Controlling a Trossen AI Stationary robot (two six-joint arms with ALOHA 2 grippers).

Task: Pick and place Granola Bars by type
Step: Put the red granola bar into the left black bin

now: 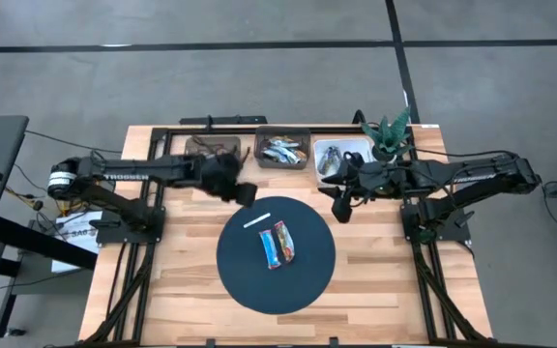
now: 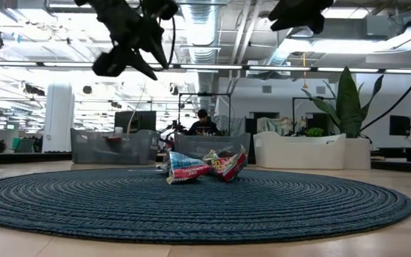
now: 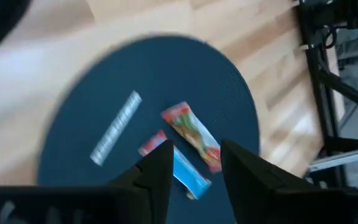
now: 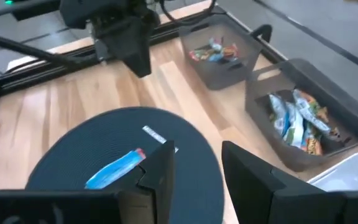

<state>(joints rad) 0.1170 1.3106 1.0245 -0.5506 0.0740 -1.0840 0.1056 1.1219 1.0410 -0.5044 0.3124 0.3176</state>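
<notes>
Two granola bars and a thin white strip lie flat on the round dark blue mat (image 1: pixel 277 280): the bars are a blue-white one (image 1: pixel 271 248) and a red-orange one (image 1: pixel 285 240). They also show in the left wrist view: the white strip (image 3: pixel 117 127), the red-orange bar (image 3: pixel 192 134) and the blue-white bar (image 3: pixel 185 174). My left gripper (image 1: pixel 243 191) hangs open above the mat's far left rim, holding nothing (image 3: pixel 194 168). My right gripper (image 1: pixel 341 205) hangs open above the mat's far right rim, nothing between its fingers (image 4: pixel 197 165).
Along the table's far edge stand a dark bin (image 1: pixel 211 148), a dark bin (image 1: pixel 283 152) with several bars, and a white bin (image 1: pixel 344 157) with several bars. A potted plant (image 1: pixel 390 135) stands at the far right. Bare wood surrounds the mat.
</notes>
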